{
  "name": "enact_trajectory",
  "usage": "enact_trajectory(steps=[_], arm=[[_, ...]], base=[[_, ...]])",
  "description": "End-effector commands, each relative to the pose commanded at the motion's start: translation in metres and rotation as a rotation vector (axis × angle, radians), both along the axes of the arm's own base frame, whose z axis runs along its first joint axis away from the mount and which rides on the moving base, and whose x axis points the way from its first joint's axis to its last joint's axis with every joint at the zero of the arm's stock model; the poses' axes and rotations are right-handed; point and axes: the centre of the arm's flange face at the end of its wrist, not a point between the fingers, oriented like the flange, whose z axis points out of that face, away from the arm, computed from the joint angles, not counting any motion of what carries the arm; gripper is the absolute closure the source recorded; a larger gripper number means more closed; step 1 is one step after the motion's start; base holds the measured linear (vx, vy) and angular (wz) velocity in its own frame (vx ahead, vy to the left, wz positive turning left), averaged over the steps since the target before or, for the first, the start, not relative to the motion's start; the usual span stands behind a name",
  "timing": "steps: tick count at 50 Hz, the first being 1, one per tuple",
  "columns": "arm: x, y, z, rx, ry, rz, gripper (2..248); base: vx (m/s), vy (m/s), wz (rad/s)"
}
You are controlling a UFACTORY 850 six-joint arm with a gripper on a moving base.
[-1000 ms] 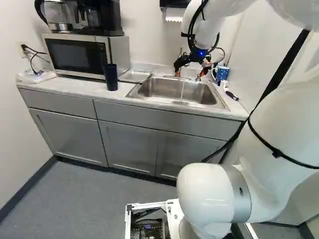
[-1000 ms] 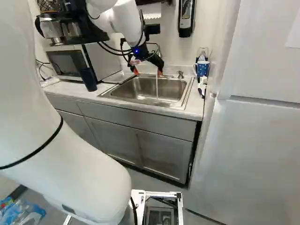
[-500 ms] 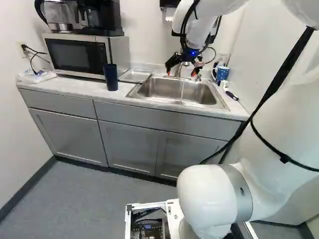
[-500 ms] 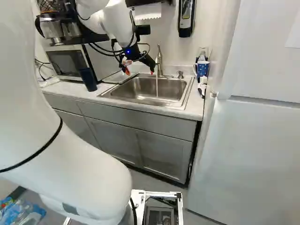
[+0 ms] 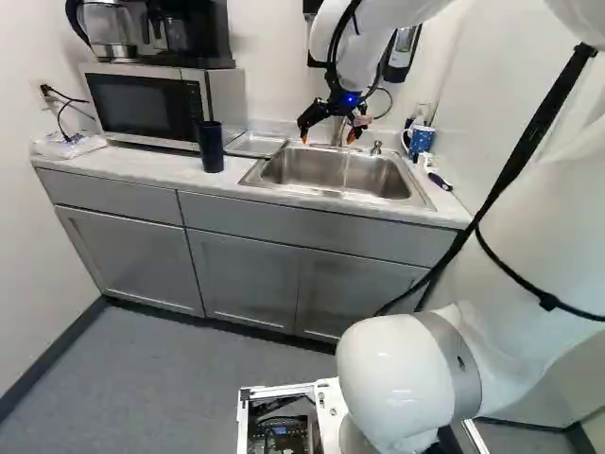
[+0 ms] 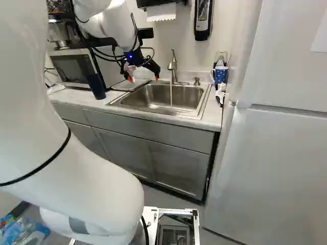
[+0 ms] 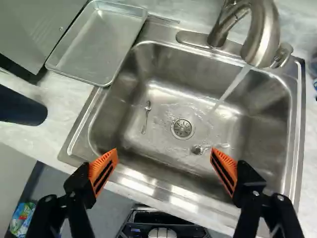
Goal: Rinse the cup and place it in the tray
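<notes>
Cup, tall, dark blue, cylindrical: is standing upright on the pale marbled counter, near the silver microwave, outside the tray. Tray, shallow, rectangular, metal: is lying beside the stainless-steel sink. Faucet, brushed metal: is running a stream of water into the basin. Utensil, slim, metal: is lying in the sink. Black gripper, orange-padded: is pointing down toward the sink, its jaws standing wide apart, gripping nothing.
</notes>
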Motion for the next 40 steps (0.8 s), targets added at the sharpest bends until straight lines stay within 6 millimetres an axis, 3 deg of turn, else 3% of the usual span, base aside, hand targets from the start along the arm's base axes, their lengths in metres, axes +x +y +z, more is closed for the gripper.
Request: enact_trajectory(steps=[40], arm=[[0.002,0.067,0.000,0.000,0.001,0.143,3]], base=[[0.000,0.000,0.000]])
